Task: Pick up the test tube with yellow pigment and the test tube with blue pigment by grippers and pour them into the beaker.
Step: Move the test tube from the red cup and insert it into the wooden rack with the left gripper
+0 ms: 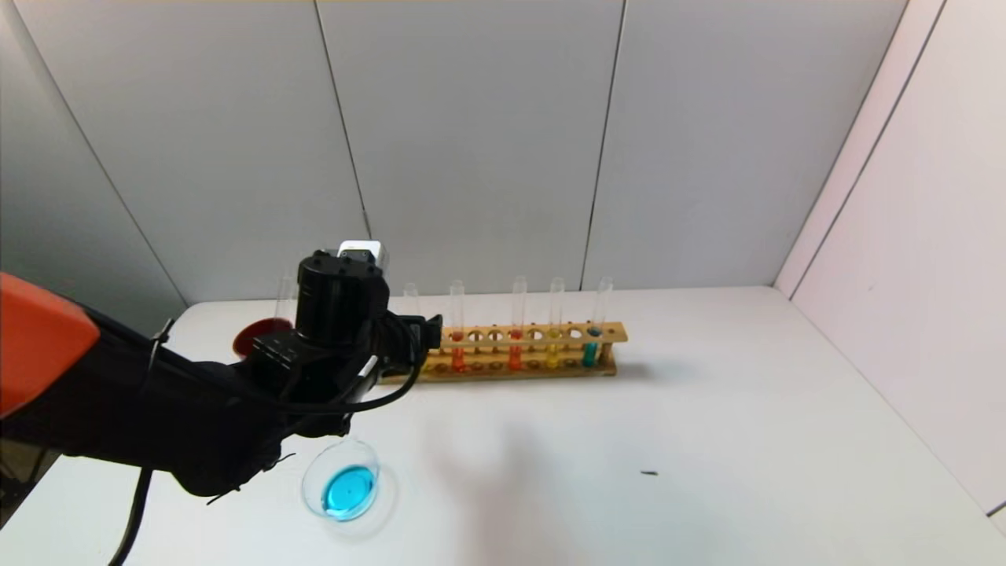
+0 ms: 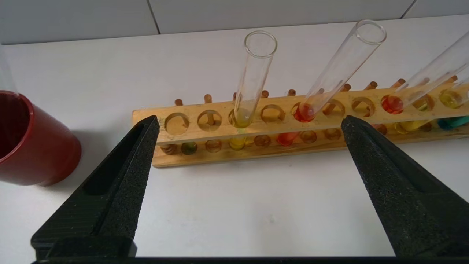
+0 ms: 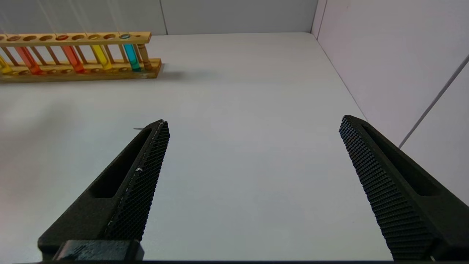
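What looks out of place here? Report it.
A small dark speck lies on the table, right of the beaker holding blue liquid; it belongs to nothing nearby. No spill or breakage shows.

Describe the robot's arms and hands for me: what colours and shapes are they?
The left arm is black with an orange shell near its shoulder end; black cables loop along it, and its wrist is a chunky black cylinder. The left hand has two long black wedge-shaped fingers with rough, grainy pads. The right hand has matching fingers with gridded pads.
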You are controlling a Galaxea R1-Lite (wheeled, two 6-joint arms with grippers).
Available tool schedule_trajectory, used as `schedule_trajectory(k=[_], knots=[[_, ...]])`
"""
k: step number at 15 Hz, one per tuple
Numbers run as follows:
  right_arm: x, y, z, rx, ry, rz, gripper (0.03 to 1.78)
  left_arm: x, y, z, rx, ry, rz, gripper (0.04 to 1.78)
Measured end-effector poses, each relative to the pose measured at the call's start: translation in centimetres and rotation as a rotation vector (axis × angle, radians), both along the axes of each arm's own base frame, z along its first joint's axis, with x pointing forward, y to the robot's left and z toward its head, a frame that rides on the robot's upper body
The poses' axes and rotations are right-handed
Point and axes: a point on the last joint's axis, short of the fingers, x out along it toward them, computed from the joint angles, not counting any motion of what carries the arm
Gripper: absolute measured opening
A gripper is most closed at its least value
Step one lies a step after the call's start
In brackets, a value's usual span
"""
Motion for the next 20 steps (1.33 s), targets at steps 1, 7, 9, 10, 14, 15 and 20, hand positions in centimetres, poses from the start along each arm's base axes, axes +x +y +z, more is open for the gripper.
schedule_trajectory(k=[1,7,9,10,14,15,20], knots=[[0.0,0.0,0.0,0.000,0.000,0.000,1.70,0.8,-0.3,-0.5,0.005,0.006,0.006,1.75],[0.0,0.0,0.0,0.000,0.000,0.000,1.70,4.4,-0.3,-1.5,0.045,0.002,0.039,1.75],[0.0,0.0,0.0,0.000,0.000,0.000,1.70,5.0,-0.6,-1.1,0.059,-0.018,0.034,1.75],[0.0,0.0,0.0,0.000,0.000,0.000,1.70,5.3,-0.7,-1.0,0.062,-0.024,0.034,1.75],[0.0,0.0,0.0,0.000,0.000,0.000,1.70,5.9,-1.1,-1.0,0.061,-0.025,0.032,1.75],[0.0,0.0,0.0,0.000,0.000,0.000,1.70,6.0,-1.1,-1.1,0.061,-0.024,0.033,1.75],[0.0,0.0,0.0,0.000,0.000,0.000,1.70,6.2,-1.2,-1.8,0.066,-0.014,0.034,1.59]])
